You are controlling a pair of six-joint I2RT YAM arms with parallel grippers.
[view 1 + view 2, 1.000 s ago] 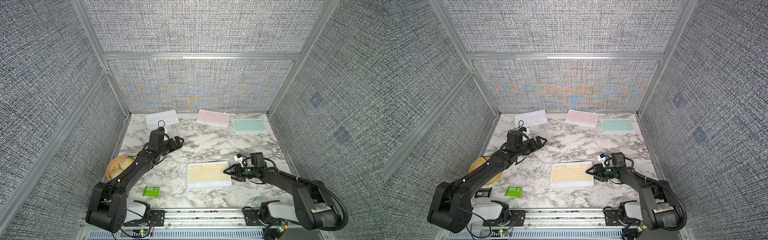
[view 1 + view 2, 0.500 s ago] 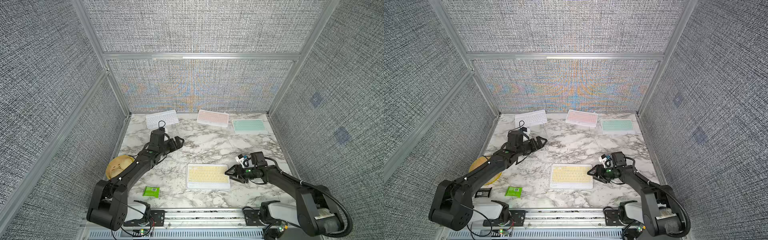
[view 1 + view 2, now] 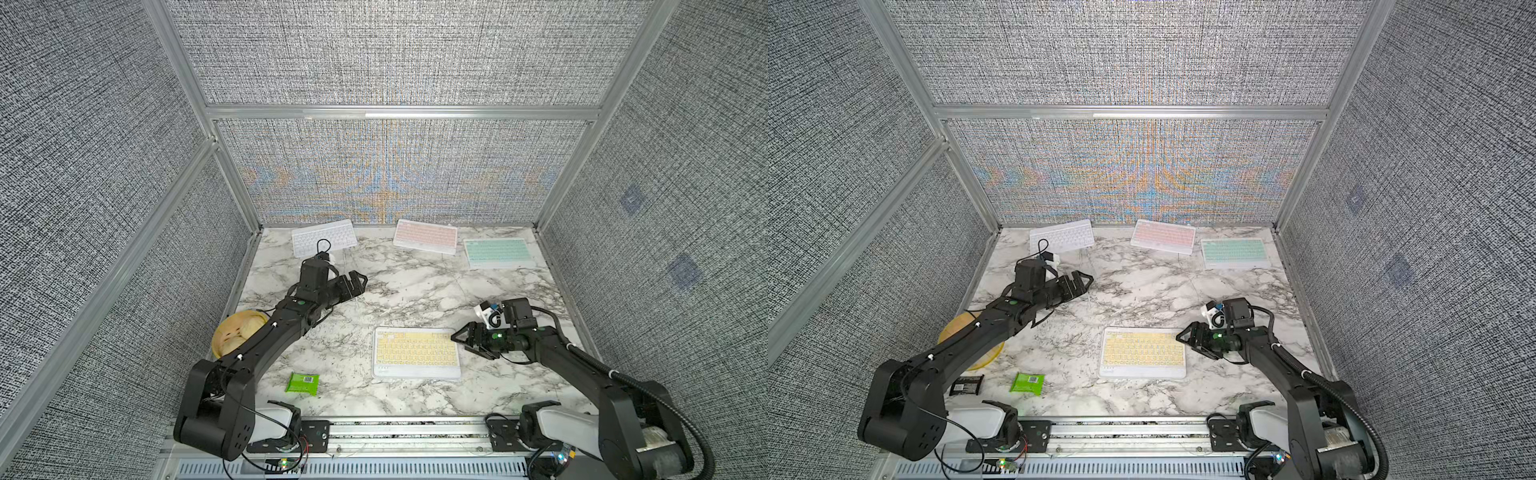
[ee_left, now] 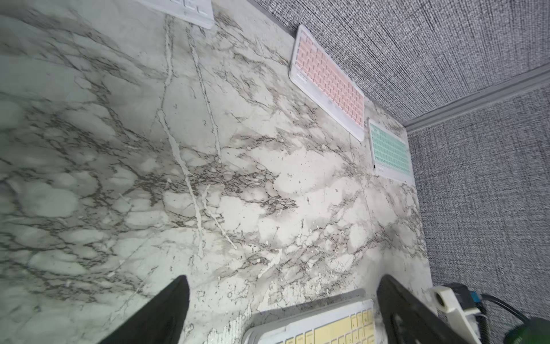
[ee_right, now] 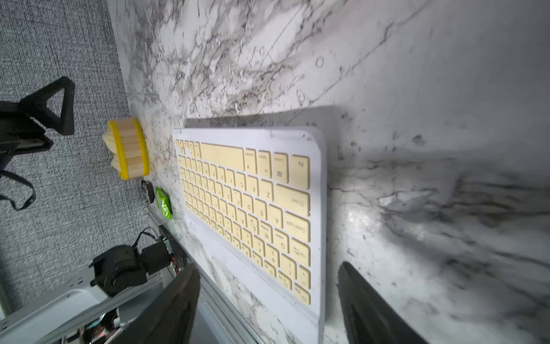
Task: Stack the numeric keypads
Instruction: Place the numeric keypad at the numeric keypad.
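Right pincer: my right pincer stands well open and empty, just beside the right short end of the thin white-framed keypad with pale yellow keys.
Left pincer: my left pincer gapes wide and empty above the marble-patterned tabletop, well apart from every keypad.
Yellow keypad, place: near the front rail, centre-right. In the left wrist view white edges seem layered beneath it, but I cannot tell how many.
Yellow keypad, heading: long axis side to side along the front edge, space-bar row towards the back wall, Fn end towards my right pincer.
Back row: white-keyed keypad, pink-keyed keypad and mint-green-keyed keypad, long axes roughly along the back wall, the white one most skewed.
Count: four keypad faces, one per colour; one round yellow basket; one small green packet; one dark wrapper.
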